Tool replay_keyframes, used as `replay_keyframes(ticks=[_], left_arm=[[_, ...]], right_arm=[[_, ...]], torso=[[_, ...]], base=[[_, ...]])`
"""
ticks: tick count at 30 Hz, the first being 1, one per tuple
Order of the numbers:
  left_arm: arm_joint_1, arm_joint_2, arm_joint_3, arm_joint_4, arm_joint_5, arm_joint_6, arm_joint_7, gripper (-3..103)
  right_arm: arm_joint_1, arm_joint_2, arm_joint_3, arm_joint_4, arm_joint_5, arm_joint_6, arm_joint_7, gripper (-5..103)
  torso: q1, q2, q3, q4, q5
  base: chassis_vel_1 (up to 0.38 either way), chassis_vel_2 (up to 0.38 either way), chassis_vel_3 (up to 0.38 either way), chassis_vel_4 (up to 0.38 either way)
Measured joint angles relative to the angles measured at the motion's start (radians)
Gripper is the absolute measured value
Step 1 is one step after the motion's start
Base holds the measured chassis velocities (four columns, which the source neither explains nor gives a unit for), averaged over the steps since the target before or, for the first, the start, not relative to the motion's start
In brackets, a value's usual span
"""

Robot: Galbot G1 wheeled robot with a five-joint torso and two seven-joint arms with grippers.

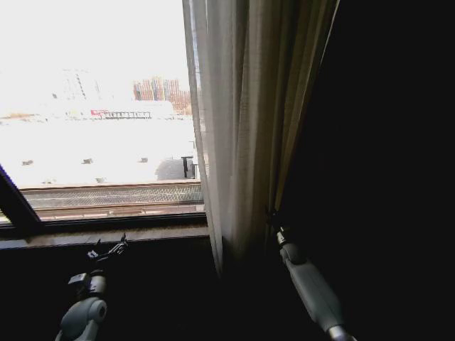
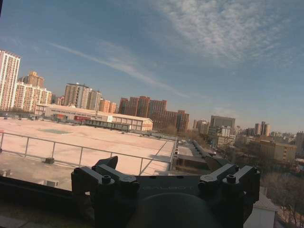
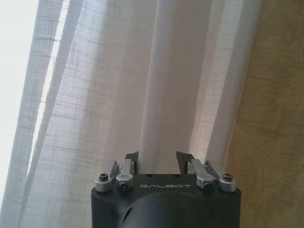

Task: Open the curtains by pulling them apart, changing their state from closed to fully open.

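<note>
Blown-out daylight through window (image 1: 99,106), room interior nearly black, backlit curtains (image 1: 242,128)

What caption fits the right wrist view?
Right claw releases a pleat of the sheer white curtain, beside a beige wall.

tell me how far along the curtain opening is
Mostly done on this side: the window glass is uncovered and the curtains hang bunched to its right. In hand: nothing; the right tool is opening and letting go of the fabric. The left tool sits open at the sill, holding nothing. Left: pushing the bunch further aside, if needed.
</note>
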State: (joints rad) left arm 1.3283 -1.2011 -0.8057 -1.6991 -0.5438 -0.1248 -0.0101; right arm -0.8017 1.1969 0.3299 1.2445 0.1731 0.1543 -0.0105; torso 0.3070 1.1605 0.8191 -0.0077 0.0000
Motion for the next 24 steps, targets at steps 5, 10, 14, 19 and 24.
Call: replay_keyframes(ticks=[5, 10, 14, 19, 24], left_arm=[[0.000, 0.000, 0.000, 0.000, 0.000, 0.000, 0.000, 100], [0.000, 0.000, 0.000, 0.000, 0.000, 0.000, 0.000, 100], [0.000, 0.000, 0.000, 0.000, 0.000, 0.000, 0.000, 100], [0.000, 0.000, 0.000, 0.000, 0.000, 0.000, 0.000, 100], [0.000, 0.000, 0.000, 0.000, 0.000, 0.000, 0.000, 100]], right_arm=[[-0.080, -0.037, 0.019, 0.072, 0.064, -0.057, -0.011, 59], [-0.166, -0.062, 0.064, 0.153, 0.121, -0.082, -0.024, 81], [-0.215, -0.064, 0.091, 0.214, 0.139, -0.090, -0.028, 96], [-0.247, -0.064, 0.115, 0.245, 0.114, -0.078, -0.058, 100], [-0.251, -0.063, 0.118, 0.253, 0.107, -0.064, -0.068, 100]], torso=[[0.000, 0.000, 0.000, 0.0001, 0.0000], [0.000, 0.000, 0.000, 0.0000, 0.0000], [0.000, 0.000, 0.000, 0.0002, 0.0000], [0.000, 0.000, 0.000, 0.0002, 0.0000], [0.000, 0.000, 0.000, 0.0003, 0.0000]], base=[[0.000, 0.000, 0.000, 0.000], [0.000, 0.000, 0.000, 0.000], [0.000, 0.000, 0.000, 0.000], [0.000, 0.000, 0.000, 0.000], [0.000, 0.000, 0.000, 0.000]])
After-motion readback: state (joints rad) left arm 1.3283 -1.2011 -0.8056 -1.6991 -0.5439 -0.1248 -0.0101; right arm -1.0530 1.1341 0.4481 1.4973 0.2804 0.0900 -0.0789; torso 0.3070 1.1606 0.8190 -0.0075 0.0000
